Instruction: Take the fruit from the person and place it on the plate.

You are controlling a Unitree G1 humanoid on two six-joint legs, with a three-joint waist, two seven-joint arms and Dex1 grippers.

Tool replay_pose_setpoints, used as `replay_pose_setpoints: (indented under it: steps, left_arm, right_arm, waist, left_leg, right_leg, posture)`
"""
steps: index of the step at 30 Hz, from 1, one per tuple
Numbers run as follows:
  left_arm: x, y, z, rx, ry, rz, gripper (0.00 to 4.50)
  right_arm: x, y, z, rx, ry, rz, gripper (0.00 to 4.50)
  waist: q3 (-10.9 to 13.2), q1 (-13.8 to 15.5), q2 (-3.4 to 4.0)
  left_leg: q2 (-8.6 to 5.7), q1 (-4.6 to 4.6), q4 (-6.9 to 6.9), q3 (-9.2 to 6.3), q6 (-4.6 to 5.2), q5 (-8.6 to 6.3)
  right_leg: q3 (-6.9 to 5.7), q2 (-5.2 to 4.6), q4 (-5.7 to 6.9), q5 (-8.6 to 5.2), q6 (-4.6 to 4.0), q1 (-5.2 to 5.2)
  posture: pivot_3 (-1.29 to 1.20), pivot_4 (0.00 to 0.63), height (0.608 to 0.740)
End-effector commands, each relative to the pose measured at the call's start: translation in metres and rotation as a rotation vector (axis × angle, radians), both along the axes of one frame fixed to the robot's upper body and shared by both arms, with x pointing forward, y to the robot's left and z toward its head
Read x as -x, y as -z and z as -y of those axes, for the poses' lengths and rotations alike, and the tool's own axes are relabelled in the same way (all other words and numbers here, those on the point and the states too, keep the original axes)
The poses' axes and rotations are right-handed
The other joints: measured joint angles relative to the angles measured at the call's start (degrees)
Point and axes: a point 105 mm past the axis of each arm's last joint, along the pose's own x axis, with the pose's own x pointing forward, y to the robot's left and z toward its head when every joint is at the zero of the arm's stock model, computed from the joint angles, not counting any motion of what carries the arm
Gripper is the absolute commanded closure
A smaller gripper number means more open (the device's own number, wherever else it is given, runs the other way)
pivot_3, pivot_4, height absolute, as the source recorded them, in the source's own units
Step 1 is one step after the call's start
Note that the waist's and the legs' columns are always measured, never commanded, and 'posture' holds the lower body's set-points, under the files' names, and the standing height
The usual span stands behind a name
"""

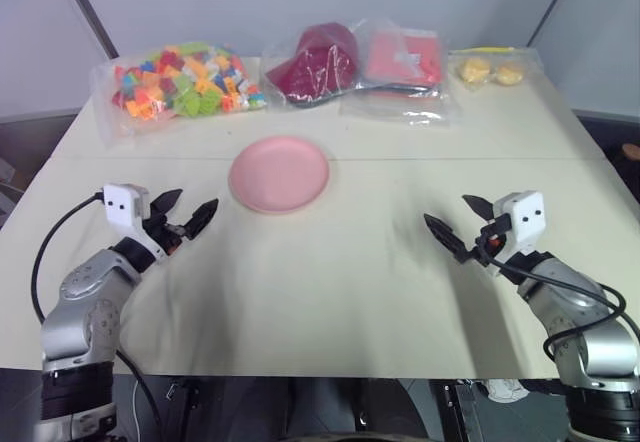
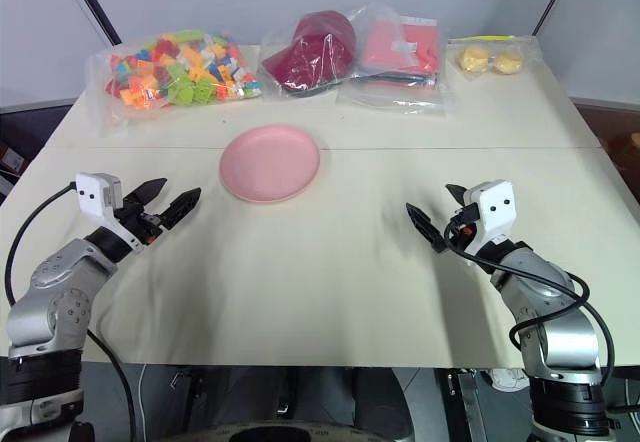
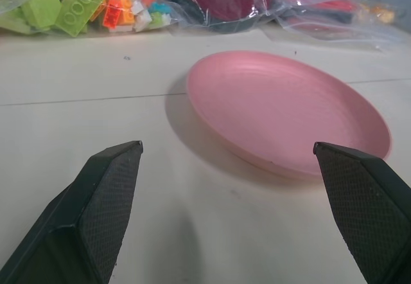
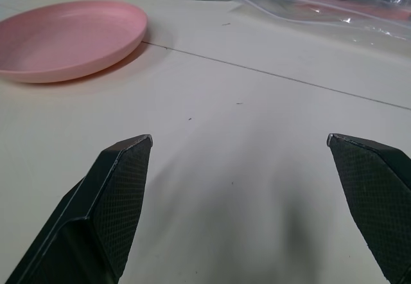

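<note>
- The left gripper (image 1: 185, 216) hovers low over the cream desk (image 1: 350, 282), its two black fingers (image 3: 103, 207) spread wide and holding nothing.
- The round, flat pink plate (image 1: 279, 173) lies just ahead of those fingers, towards the inner side, bare and ready to receive something.
- The right gripper (image 1: 458, 224) is posed the same way on the other side, fingers (image 4: 109, 207) parted and empty; bare desk lies ahead of them, the plate farther off and across.
- This open, waiting pose suits a handover, I judge: neither the orange fruit nor the person is in sight, so the task has not started.
- Well beyond both pairs of fingers, along the far edge, sit a clear bag of bright toy bricks (image 1: 185, 80), a dark red bagged item (image 1: 315, 62) and a bag of pale yellow lumps (image 1: 490, 70).
</note>
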Motion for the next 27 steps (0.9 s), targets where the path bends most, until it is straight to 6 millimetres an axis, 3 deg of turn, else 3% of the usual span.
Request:
replay_pose_setpoints:
  steps: [1,27]
  left_arm:
    - [0.0011,-0.0147,-0.0009,-0.040,0.004,0.066,0.05]
    - [-0.0001,-0.0169,-0.0014,-0.025,0.012,0.072,0.05]
  right_arm:
    - [0.0021,-0.0123,-0.0027,0.008,-0.012,0.051,0.00]
    - [0.0018,-0.0096,-0.0026,0.002,-0.010,0.046,0.00]
  waist:
    - [0.00,0.01,0.00]
    - [0.00,0.00,0.00]
  left_leg:
    - [0.00,0.00,0.00,0.00,0.00,0.00]
    - [0.00,0.00,0.00,0.00,0.00,0.00]
  right_leg:
    - [0.00,0.00,0.00,0.00,0.00,0.00]
    - [0.00,0.00,0.00,0.00,0.00,0.00]
  posture:
    - [0.00,0.150,0.740]
    - [0.00,0.150,0.740]
